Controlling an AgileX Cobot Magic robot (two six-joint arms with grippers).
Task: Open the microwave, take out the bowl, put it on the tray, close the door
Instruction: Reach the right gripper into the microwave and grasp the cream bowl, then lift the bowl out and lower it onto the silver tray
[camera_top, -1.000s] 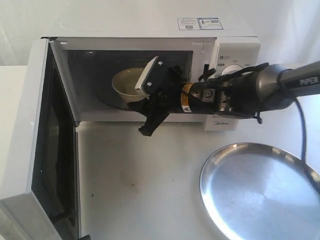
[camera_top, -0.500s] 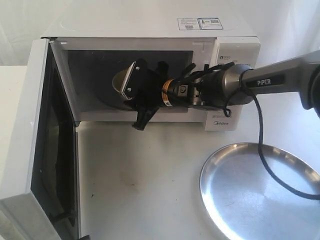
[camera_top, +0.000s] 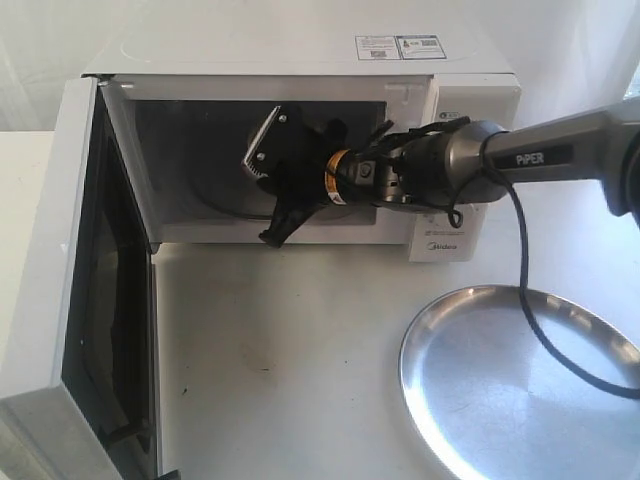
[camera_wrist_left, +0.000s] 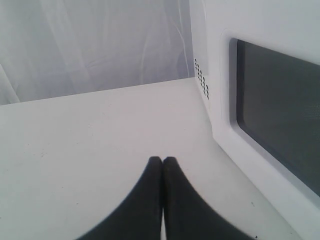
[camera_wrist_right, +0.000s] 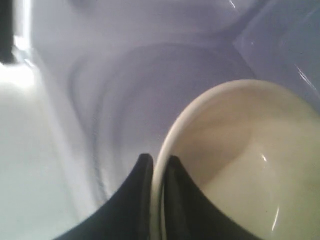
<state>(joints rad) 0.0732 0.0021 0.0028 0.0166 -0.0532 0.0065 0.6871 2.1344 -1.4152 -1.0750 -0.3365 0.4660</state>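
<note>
The white microwave (camera_top: 300, 60) stands at the back with its door (camera_top: 70, 280) swung wide open to the left. My right gripper (camera_top: 262, 190) reaches into the cavity and hides the bowl in the exterior view. In the right wrist view the cream-white bowl (camera_wrist_right: 240, 165) sits on the glass turntable (camera_wrist_right: 125, 100). There my right gripper (camera_wrist_right: 159, 160) is shut on the bowl's rim, one finger inside and one outside. The steel tray (camera_top: 520, 390) lies at the front right with nothing on it. My left gripper (camera_wrist_left: 162, 160) is shut and holds nothing, well above the table beside the door's outer face (camera_wrist_left: 222, 100).
The open door (camera_top: 70, 280) takes up the left side of the table down to the front edge. A black cable (camera_top: 525, 290) hangs from the right arm over the tray's back rim. Bare white tabletop (camera_top: 280, 360) lies between the door and the tray.
My right gripper has moved left and deeper into the cavity, now covering the bowl in the exterior view. Its fingers have drawn closer together.
</note>
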